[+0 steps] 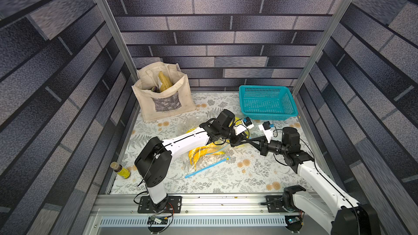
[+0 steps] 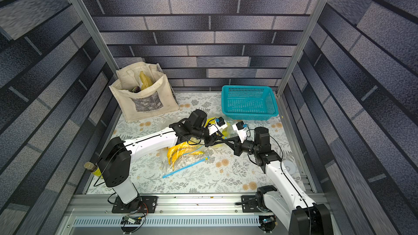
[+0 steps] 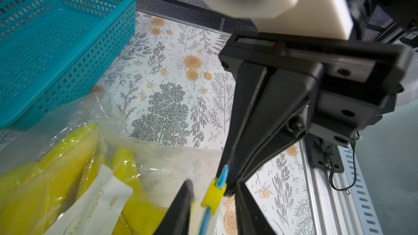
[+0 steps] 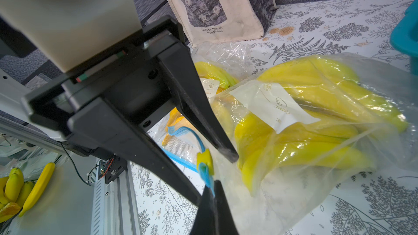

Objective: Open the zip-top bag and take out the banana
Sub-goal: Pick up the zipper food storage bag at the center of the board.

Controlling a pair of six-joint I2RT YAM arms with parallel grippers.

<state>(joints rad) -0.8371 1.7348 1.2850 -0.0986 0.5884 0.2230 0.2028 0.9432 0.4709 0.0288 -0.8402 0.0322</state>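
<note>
Fingers (image 3: 183,204) of left gripper (image 3: 213,185) stand part-open astride the slider (image 3: 212,196) and should pinch it squarely, as right gripper (image 4: 213,191) clamps the zip strip (image 3: 222,176) of the zip-top bag (image 4: 282,191), banana (image 4: 316,157) inside, at basket's (image 1: 271,116) 7 o'clock.

Cream tote bag (image 1: 166,96) and teal basket (image 1: 262,86) at back, bottle (image 1: 121,170) front-left.
</note>
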